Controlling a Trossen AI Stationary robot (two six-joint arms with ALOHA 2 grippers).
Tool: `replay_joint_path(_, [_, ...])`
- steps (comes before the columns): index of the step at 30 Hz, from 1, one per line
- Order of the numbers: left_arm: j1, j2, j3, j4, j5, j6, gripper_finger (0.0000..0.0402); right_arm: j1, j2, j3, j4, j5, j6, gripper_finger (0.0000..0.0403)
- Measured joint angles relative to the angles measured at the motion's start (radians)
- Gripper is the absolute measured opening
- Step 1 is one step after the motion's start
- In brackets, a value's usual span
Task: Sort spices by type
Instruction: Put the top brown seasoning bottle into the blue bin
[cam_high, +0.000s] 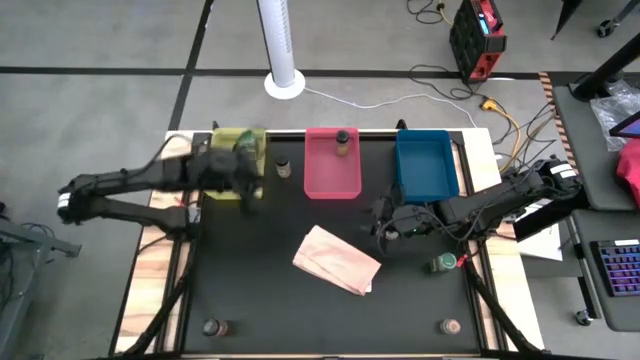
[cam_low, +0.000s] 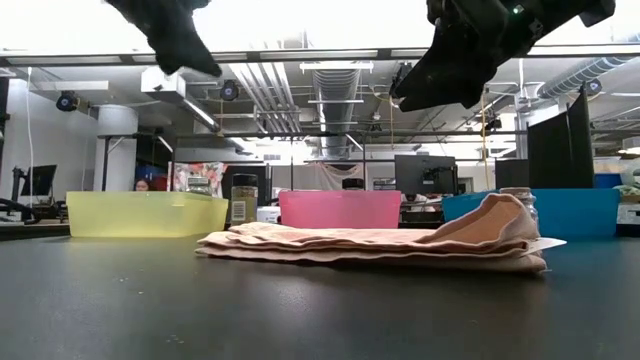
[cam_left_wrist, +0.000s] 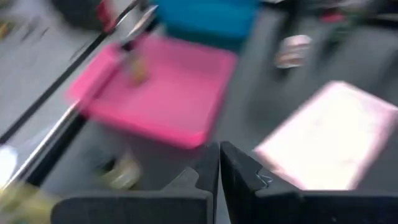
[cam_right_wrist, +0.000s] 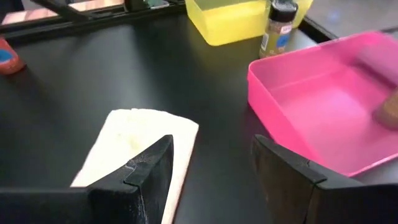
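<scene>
Glass or hard plastic, we judge, makes up these small spice jars: stiff, light, smooth-sided, and apt to roll or tip if nudged off centre. We would take one across its straight side just under the cap, jaws square to it.

Taking the pink tray (cam_high: 332, 165) as our landmark: one jar (cam_high: 343, 141) stands inside it at its far edge, another jar (cam_high: 283, 167) stands on the table between it and the yellow tray (cam_high: 238, 140), and a green-topped jar (cam_high: 445, 263) lies well off toward the right front, past the folded pink cloth. Two more sit at the table's near edge.

The left gripper (cam_high: 248, 180) hangs by the yellow tray, fingers shut on nothing. The right gripper (cam_high: 385, 222), in front of the blue tray, stands open and empty.
</scene>
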Motion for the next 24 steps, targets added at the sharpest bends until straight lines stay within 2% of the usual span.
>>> replay_joint_path(5, [-0.245, -0.091, -0.137, 0.191, -0.102, 0.017, 0.0000, 0.019, 0.000, 0.000, -0.012, -0.061, 0.059, 0.0205])
replay_joint_path(11, [-0.434, -0.136, -0.210, 0.247, -0.376, 0.017, 0.0000, 0.058, 0.000, 0.075, -0.219, -0.058, 0.247, 0.0205])
replay_joint_path(15, [-0.483, -0.137, -0.223, 0.246, -0.447, 0.002, 0.0000, 0.077, 0.000, 0.132, -0.392, -0.058, 0.410, 0.0205])
replay_joint_path(24, [-0.487, -0.125, -0.223, 0.247, -0.450, 0.002, 0.0000, 0.078, 0.000, 0.291, -0.871, -0.146, 0.807, 0.0205])
